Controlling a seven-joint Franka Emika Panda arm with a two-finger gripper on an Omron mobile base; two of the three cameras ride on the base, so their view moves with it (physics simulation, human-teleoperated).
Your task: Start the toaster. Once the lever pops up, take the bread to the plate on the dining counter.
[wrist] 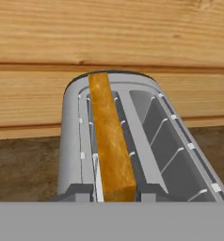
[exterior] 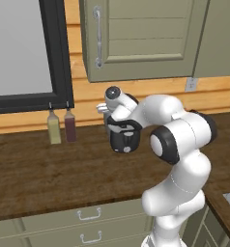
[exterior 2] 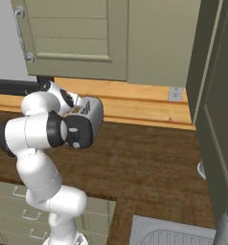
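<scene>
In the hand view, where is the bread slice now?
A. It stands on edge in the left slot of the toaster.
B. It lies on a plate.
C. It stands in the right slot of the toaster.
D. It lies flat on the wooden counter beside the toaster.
A: in the hand view the bread stands on edge in the left slot of the toaster, while the right slot beside it is empty.

We look from behind the white arm, left and right, forward and down at the rounded silver-grey toaster (exterior 2: 93, 111) by the plank wall. Our hand camera sits close above the toaster's slots, facing that wall.
</scene>
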